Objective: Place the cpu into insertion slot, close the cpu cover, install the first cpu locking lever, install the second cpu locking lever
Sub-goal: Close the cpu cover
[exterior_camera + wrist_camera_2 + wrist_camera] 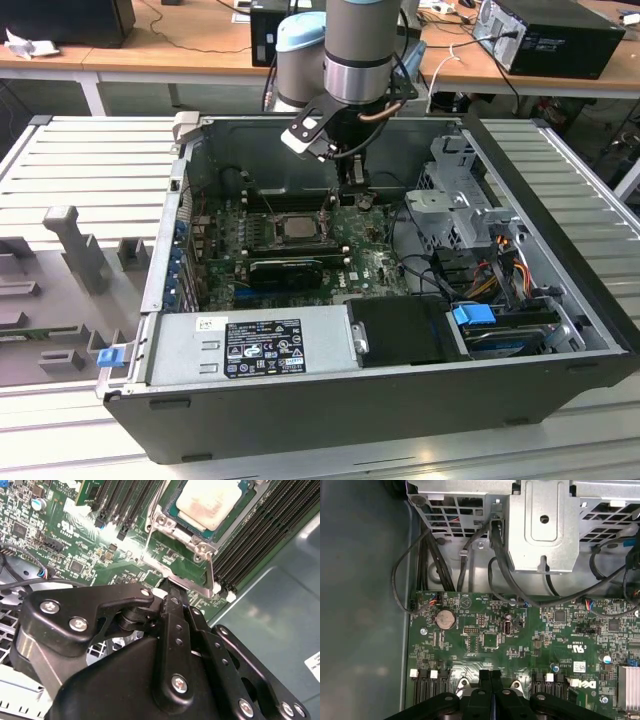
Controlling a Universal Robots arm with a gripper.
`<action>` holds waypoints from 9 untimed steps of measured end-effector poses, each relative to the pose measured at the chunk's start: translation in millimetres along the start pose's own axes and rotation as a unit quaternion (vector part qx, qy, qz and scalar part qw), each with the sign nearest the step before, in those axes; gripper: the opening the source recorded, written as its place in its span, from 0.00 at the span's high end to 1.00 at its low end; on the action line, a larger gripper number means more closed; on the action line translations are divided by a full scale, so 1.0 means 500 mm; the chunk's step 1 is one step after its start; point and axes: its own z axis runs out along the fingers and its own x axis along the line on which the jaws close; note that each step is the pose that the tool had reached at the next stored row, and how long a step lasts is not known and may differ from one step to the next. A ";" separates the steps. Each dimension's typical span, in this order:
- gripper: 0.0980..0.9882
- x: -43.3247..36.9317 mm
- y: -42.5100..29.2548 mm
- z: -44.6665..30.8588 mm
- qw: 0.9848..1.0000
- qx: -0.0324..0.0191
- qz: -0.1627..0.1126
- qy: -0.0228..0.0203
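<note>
Fingers point(483, 682) of the gripper point(171, 591) are pressed together, tips at the cpu cover's point(192, 572) edge. The cpu point(207, 502) sits in the insertion slot point(265, 230) beside it. Judged step: cover closing or first lever. Any push calls for steady, square pressure.

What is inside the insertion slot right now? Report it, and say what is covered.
The cpu sits inside, pale metal face up, with the metal frame of the cpu cover raised open beside it. The pin field underneath is hidden by the chip.
</note>
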 end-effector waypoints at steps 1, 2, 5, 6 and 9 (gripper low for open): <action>0.99 0.000 -0.002 0.000 1.000 0.000 0.000 0.000; 0.99 0.000 -0.004 0.000 1.000 0.000 0.000 0.000; 0.99 0.000 -0.011 -0.001 1.000 0.000 0.000 0.000; 0.99 0.000 -0.013 -0.001 1.000 0.000 0.000 0.000; 0.99 0.001 -0.017 -0.001 1.000 0.000 0.000 0.000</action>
